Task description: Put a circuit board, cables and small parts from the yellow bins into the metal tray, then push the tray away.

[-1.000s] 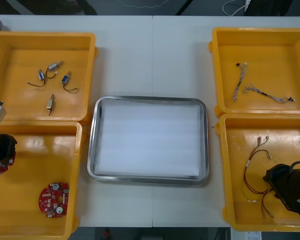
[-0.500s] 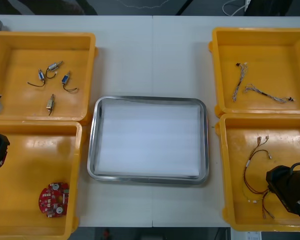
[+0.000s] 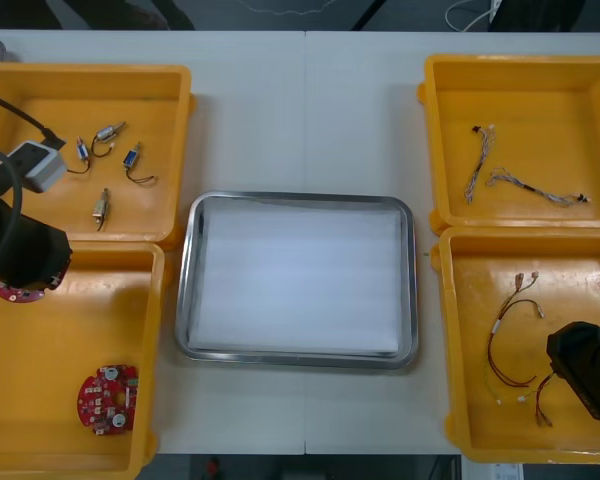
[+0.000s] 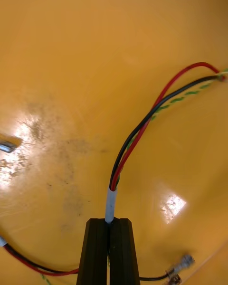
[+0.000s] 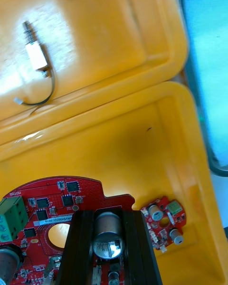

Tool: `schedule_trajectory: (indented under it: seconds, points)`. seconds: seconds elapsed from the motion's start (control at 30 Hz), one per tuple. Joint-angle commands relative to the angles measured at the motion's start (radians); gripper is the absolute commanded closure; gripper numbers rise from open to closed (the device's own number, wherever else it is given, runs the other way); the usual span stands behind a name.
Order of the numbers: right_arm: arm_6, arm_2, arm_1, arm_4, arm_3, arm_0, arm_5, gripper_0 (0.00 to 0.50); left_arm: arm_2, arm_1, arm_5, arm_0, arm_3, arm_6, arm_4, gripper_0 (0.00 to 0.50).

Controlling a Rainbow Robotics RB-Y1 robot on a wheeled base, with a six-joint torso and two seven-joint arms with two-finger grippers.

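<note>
Circuit board [image 5: 90,194] is up in the left end effector [image 5: 109,214]. Its black fingers are pinching a silver can-shaped component that stands on the red disc. It hangs over the near-left yellow bin [image 3: 90,320], close to the wall shared with the far bin, and a second board [image 3: 107,398] lies on the bin floor well below it.

So the job now, as I read it, is the carry over to the metal tray [image 3: 298,197], which sits just beside that bin. Since the grip is on one component and not on the board's edge, I'd go slow and keep the wrist level so the disc doesn't swing or twist. Clear the bin's rim with room to spare, then come down low inside the tray before letting go, no dropping it from height.

Meanwhile the right end effector [image 4: 109,221] is down in the near-right bin [image 3: 570,280], pressed tight on the white-sleeved end of a red and black cable [image 4: 137,135]. Pull that straight up, and the greenish twisted wire, part of the same cable, will come along.
</note>
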State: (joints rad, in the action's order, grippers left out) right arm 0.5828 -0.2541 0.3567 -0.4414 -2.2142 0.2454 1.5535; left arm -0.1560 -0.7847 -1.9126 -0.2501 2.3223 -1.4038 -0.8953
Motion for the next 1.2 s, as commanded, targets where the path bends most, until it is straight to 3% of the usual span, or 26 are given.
schedule_trajectory:
  seconds: [0.03, 0.17, 0.27, 0.43, 0.77, 1.2]
  points:
    - [0.006, -0.056, 0.054, -0.008, -0.088, 0.018, 0.056, 0.500, 0.104, -0.030, -0.007, -0.094, 0.043, 0.105, -0.007, 0.500]
    - [0.009, -0.088, 0.096, -0.022, -0.162, -0.003, 0.165, 0.500, 0.214, -0.022, -0.007, -0.163, 0.060, 0.175, -0.007, 0.500]
    - [0.014, -0.128, 0.128, -0.073, -0.219, -0.038, 0.277, 0.500, 0.308, 0.001, -0.007, -0.225, 0.062, 0.233, -0.005, 0.500]
    - [0.037, -0.160, 0.160, -0.135, -0.272, -0.083, 0.366, 0.500, 0.415, 0.030, -0.007, -0.279, 0.058, 0.309, 0.004, 0.500]
    - [0.273, -0.179, 0.243, -0.201, -0.346, -0.127, 0.366, 0.500, 0.627, 0.128, 0.017, -0.385, -0.029, 0.404, 0.099, 0.500]
    - [0.597, -0.197, 0.389, -0.390, -0.346, -0.178, 0.366, 0.500, 0.817, 0.237, 0.168, -0.433, -0.238, 0.427, 0.246, 0.500]
